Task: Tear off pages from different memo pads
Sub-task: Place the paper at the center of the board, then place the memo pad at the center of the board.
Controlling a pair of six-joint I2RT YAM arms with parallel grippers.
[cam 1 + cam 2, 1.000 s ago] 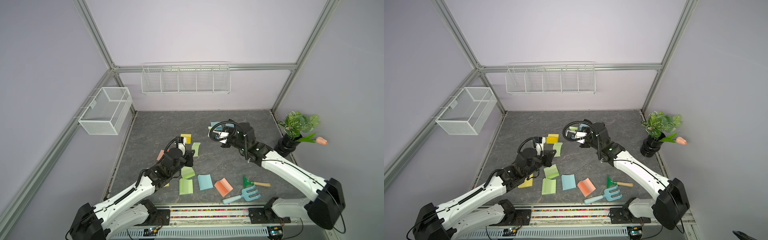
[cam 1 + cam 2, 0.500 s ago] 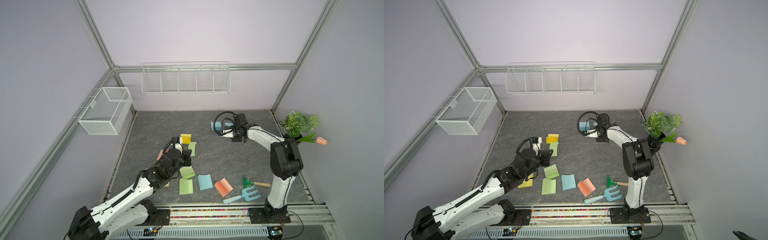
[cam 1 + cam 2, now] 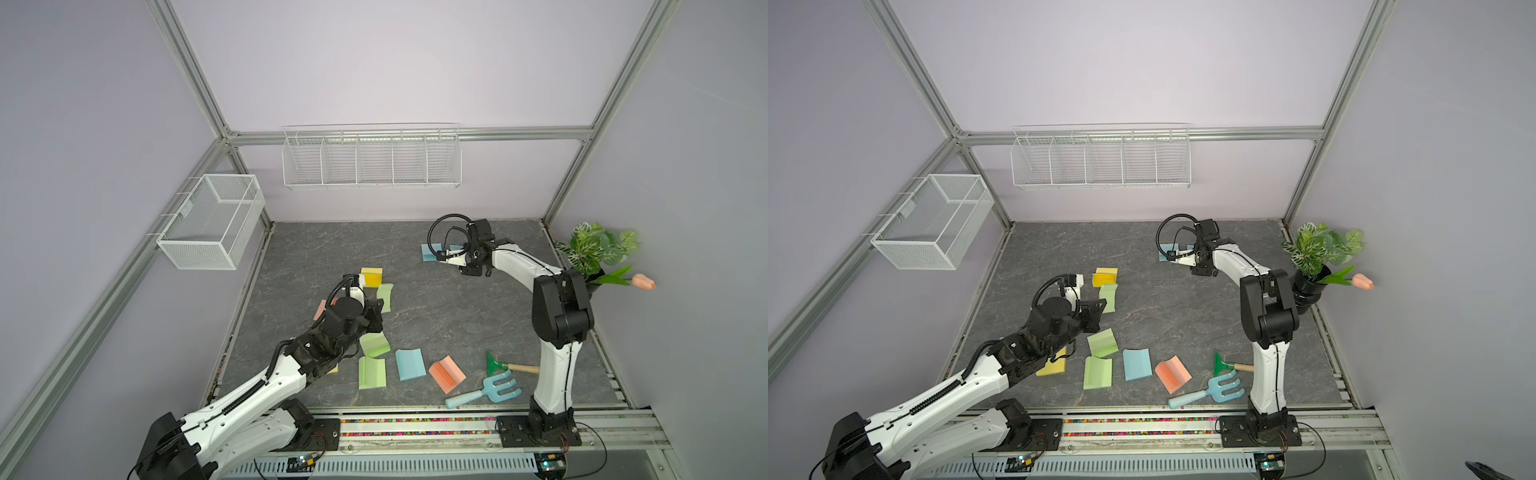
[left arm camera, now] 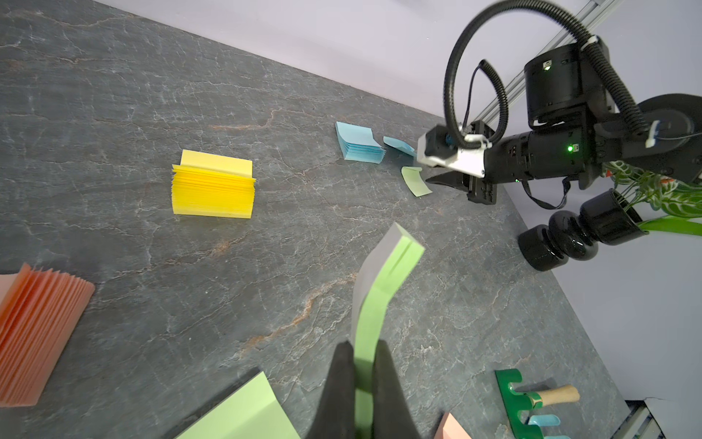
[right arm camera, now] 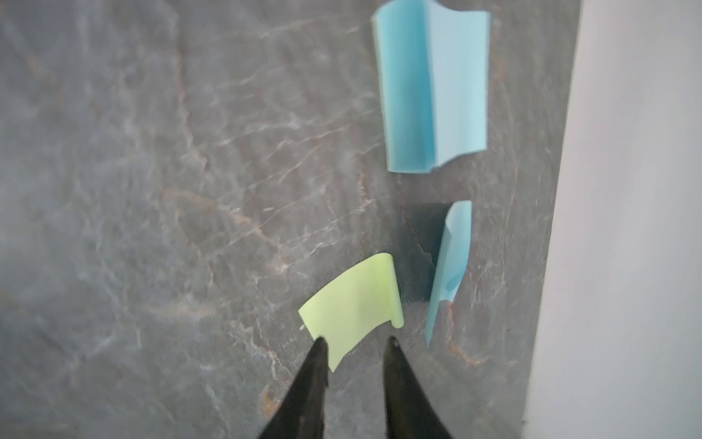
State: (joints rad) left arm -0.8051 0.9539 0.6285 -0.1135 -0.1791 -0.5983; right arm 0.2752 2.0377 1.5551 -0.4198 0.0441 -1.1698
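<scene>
My left gripper [image 4: 364,346] is shut on the edge of a light green memo pad [image 4: 383,277], which bends up from its jaws above the table; in a top view this pad [image 3: 384,297] sits beside the yellow memo pad [image 3: 371,277]. My right gripper [image 5: 355,340] stands open at the far right, low over the table. A curled light green page [image 5: 353,304] lies free just past its tips. A light blue page [image 5: 450,266] and a blue memo pad [image 5: 433,87] lie beyond. More memo pads lie near the front: green [image 3: 374,345], blue [image 3: 410,364], salmon [image 3: 447,373].
A blue toy garden fork [image 3: 484,392] and a green rake with a wooden handle [image 3: 505,365] lie at the front right. A potted plant [image 3: 594,257] stands at the right edge. Wire baskets [image 3: 212,226] hang on the left and back walls.
My right arm has swung back toward the far right by the blue pad and its jaws have opened, leaving the green page on the table. The left gripper stays shut on the green pad.
</scene>
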